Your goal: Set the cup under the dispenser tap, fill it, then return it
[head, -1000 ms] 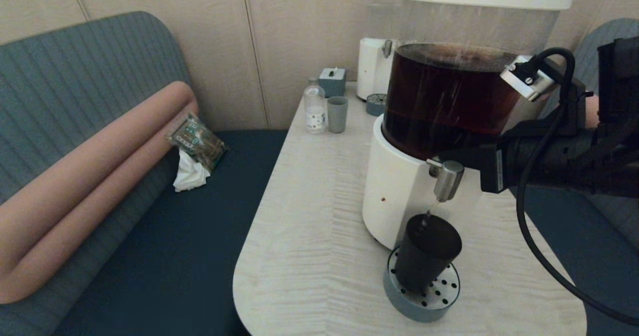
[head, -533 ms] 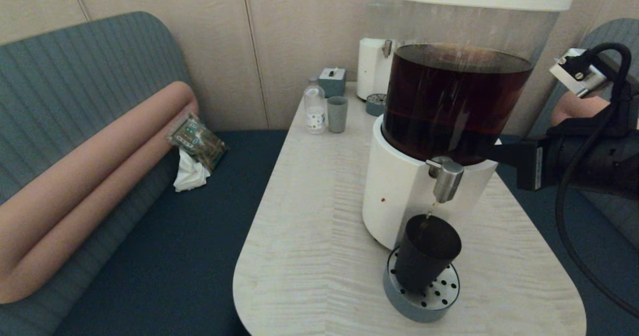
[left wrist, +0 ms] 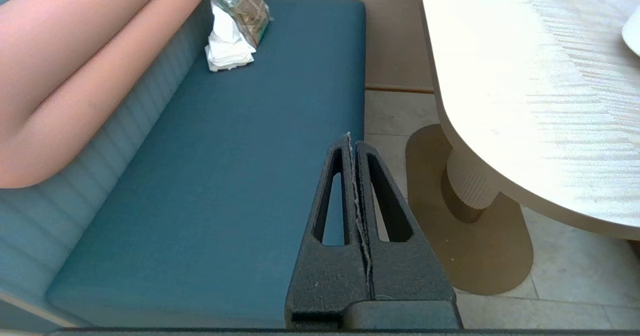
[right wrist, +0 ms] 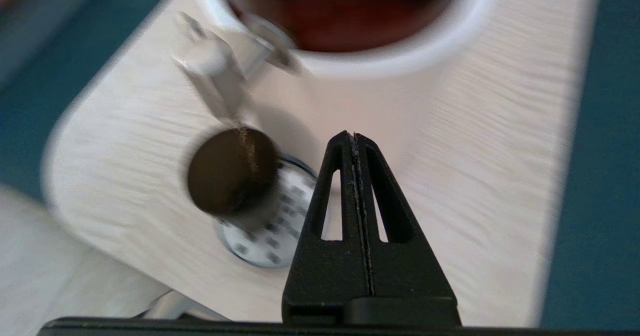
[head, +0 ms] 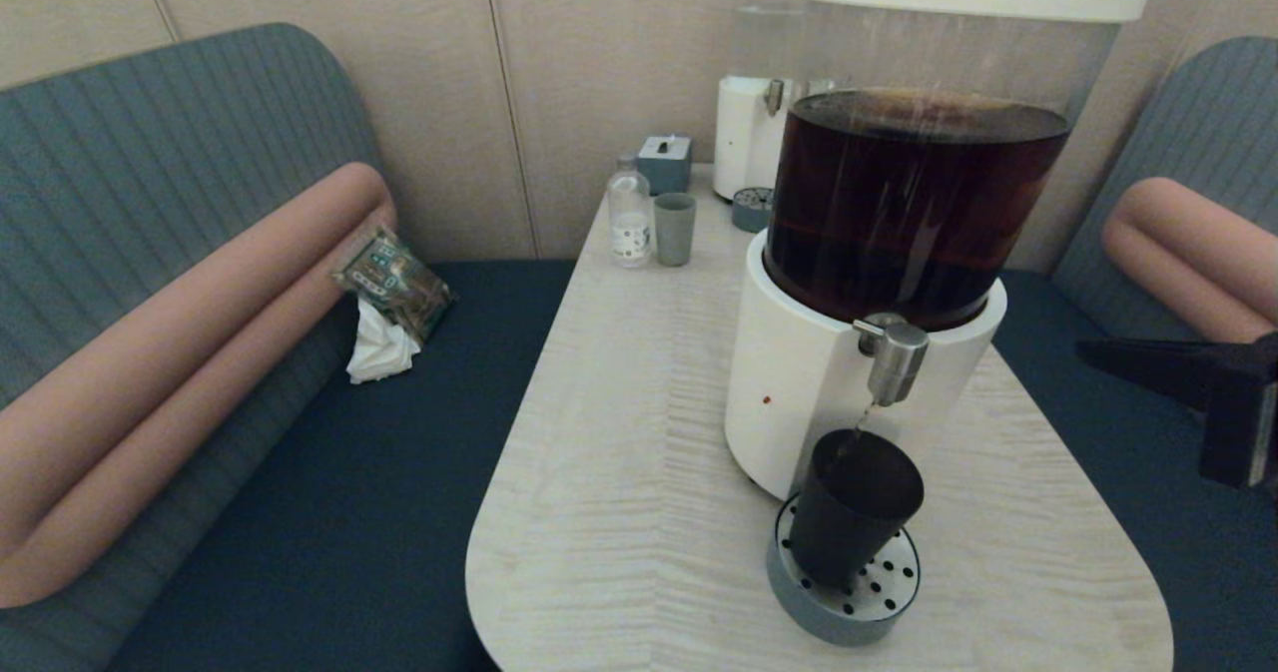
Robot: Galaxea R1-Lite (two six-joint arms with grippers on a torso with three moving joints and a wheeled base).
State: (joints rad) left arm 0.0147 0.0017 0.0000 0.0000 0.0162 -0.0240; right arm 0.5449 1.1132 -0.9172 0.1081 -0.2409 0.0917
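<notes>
Meanwhile the right gripper (right wrist: 354, 137) had pulled clear of the dispenser: a second earlier its arm lay across the front of the dark brown tank, level with the dispenser tap (head: 892, 355), and now only its tip showed off the table's right edge, well apart from the dispenser. Its jaws were pressed together with nothing between them. The cup (head: 855, 505) had not moved; it stood on the round perforated drip tray (head: 884, 592) directly below the tap, touching or just beside the dispenser's white base (head: 789, 402). A thin thread of liquid still ran from the spout into the cup, so filling looked under way, with the arm backed off to wait. How full the cup was could not be read; from the right wrist its mouth only looked dark. The left gripper (left wrist: 352, 141) hung parked over the blue bench seat, far to the dispenser's left, jaws together and empty. Judging by this, the return step remained.
</notes>
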